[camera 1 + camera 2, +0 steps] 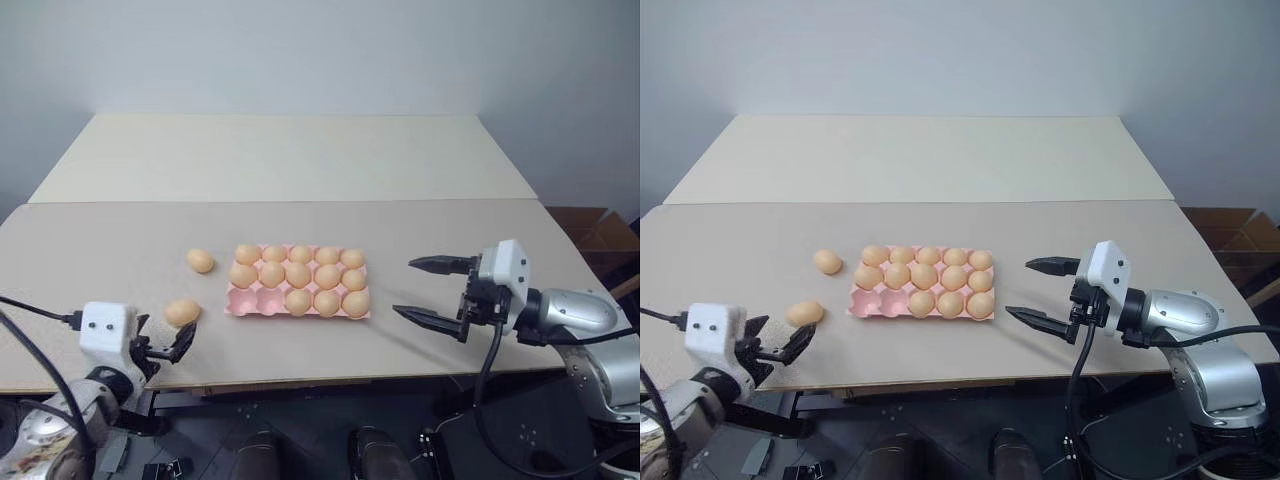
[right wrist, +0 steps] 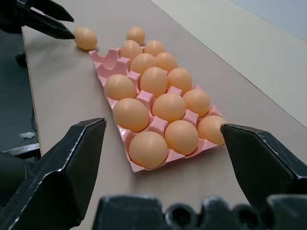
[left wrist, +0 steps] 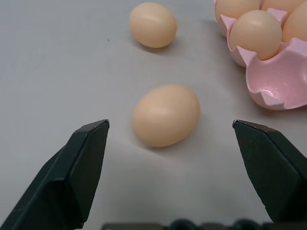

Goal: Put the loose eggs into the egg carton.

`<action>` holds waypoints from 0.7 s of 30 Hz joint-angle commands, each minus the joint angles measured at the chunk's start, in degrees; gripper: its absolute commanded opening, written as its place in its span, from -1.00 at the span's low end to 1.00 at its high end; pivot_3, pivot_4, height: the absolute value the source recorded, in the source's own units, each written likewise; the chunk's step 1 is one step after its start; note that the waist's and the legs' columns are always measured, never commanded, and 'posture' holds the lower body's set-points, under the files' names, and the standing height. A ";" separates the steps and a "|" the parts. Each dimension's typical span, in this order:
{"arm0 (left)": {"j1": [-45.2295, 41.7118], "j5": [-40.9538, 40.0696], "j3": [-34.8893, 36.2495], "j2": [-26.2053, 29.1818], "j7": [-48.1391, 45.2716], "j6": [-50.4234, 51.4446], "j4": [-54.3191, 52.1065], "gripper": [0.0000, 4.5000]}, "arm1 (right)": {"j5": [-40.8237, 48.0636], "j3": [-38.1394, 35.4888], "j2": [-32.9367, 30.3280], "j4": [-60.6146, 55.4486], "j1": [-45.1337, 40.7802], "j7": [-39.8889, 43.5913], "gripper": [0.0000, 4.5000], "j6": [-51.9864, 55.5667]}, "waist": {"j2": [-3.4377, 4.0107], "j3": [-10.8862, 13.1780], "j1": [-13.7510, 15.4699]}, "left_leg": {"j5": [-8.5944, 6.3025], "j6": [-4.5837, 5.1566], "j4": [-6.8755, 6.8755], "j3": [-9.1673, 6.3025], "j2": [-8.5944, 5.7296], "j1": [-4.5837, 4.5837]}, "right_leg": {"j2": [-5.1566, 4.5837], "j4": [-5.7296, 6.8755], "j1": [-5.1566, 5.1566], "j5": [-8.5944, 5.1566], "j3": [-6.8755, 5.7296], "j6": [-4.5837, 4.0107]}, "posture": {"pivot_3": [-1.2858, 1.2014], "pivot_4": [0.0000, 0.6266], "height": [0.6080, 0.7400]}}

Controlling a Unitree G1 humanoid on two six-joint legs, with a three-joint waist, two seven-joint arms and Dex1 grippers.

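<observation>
**Two eggs left to go**

The left hand (image 1: 160, 350) is low by the front edge of the worktop (image 1: 120, 250). Its two black fingers are spread wide and hold nothing. The near egg (image 1: 182, 312) lies on the worktop just ahead of them, and in the left wrist view it sits right between the two fingertips but a little past them. Nothing is touching it yet. My guess is that this egg gets picked up next.

The far egg (image 1: 200, 261) lies further back on the worktop, a bit apart from the near one and just beside the left end of the egg carton (image 1: 242, 304).

The pink carton sits flat in the middle of the worktop. Thirteen of its cups have an egg in them. Two cups are empty. They are in the front row, at the left end, the end closest to the two loose eggs.

The right hand (image 1: 432, 291) hangs in the air to the right of the carton, well apart from the loose eggs. Its fingers are spread wide too, and it holds nothing.

So most of the job looks done. Two eggs and two empty cups are left.
</observation>
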 commanded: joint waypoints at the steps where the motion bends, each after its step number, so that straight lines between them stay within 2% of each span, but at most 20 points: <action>1: -3.79 2.40 -3.46 1.05 0.48 -0.15 4.37 1.00 | 0.33 0.16 -0.54 -0.71 -1.25 -0.25 0.99 -1.67 | -0.01 0.00 0.02 | 0.00 0.00 0.00 0.01 0.00 0.01 | 0.00 0.00 0.01 -0.01 -0.01 -0.02 | 0.03 -0.52 1.00; 7: -9.23 4.90 -6.75 1.42 0.74 0.41 10.50 1.00 | 0.45 0.09 -0.41 -1.73 -0.75 -1.76 0.99 -1.53 | -0.01 0.00 -0.01 | 0.00 0.00 0.00 -0.03 -0.03 -0.09 | -0.04 -0.07 -0.02 0.01 0.00 0.03 | 0.03 -0.52 1.00; 14: -9.81 4.40 -6.28 2.38 -1.99 -0.27 9.94 0.04 | 0.79 -0.29 -0.23 -3.27 0.82 -3.89 1.00 -1.44 | -0.01 0.00 0.04 | 0.00 0.00 -0.01 -0.03 -0.03 -0.09 | -0.09 -0.08 -0.02 0.01 -0.01 0.04 | 0.03 -0.52 1.00; 16: -9.48 4.62 -6.12 2.87 -2.41 -0.21 9.57 -0.04 | 0.84 -0.26 -0.25 -3.48 0.97 -4.29 1.00 -1.46 | -0.01 0.00 0.02 | 0.00 0.00 -0.01 -0.03 -0.03 -0.08 | -0.08 -0.06 -0.02 0.02 -0.01 0.03 | 0.03 -0.52 1.00; 21: -8.49 3.35 -3.61 5.61 -6.46 -3.14 5.75 -0.04 | 0.94 -0.25 -0.12 -4.07 1.40 -5.38 1.00 -1.46 | -0.01 0.00 -0.02 | 0.00 0.00 -0.01 -0.03 -0.01 -0.10 | -0.06 -0.05 -0.05 0.01 -0.02 0.03 | 0.03 -0.52 1.00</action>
